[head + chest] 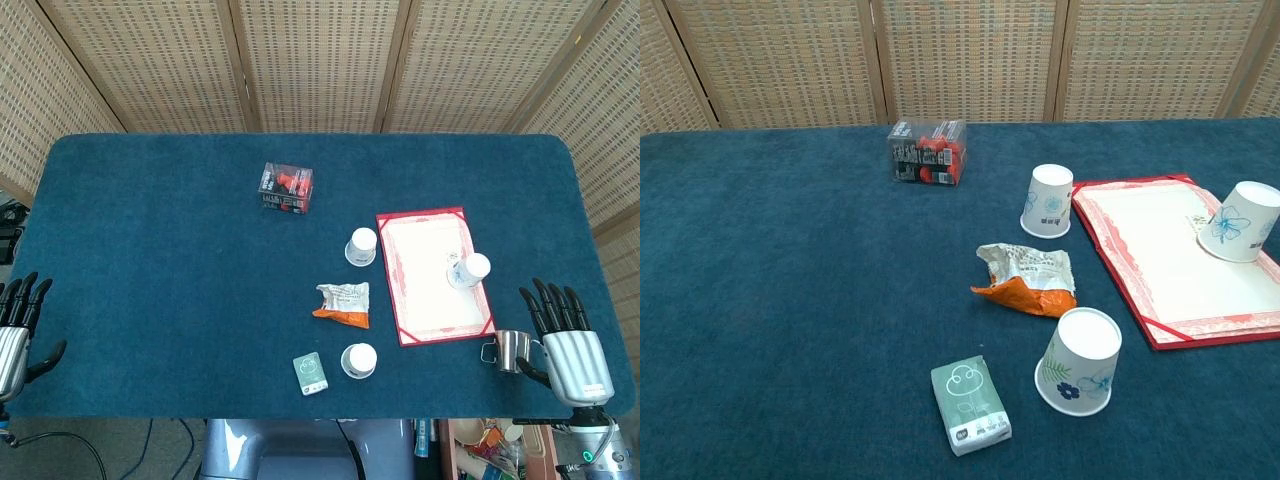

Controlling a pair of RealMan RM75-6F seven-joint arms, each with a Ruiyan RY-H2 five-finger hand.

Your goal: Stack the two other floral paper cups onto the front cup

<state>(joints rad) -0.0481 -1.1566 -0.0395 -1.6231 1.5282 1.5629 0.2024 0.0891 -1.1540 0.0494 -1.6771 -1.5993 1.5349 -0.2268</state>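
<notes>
Three floral cups all sitting upside down and apart on the blue table, nothing stacked yet.

We've got the front cup (1079, 361) nearest us, rim down, just right of a small green tissue pack (971, 405) and just in front of a crumpled orange-and-silver snack wrapper (1028, 280). The second cup (1048, 200) stands further back, right beside the left edge of the red-bordered certificate folder (1160, 262), and the third cup (1239, 221) sits on that folder's right side. Behind all that there's a clear box with red and black stuff inside (927, 153). Our left hand (20, 322) rests at the table's left front edge, fingers spread, holding nothing. Our right hand (565, 335) is at the right front edge, fingers also spread and empty, with a small metal cup (509, 350) just beside its thumb.
</notes>
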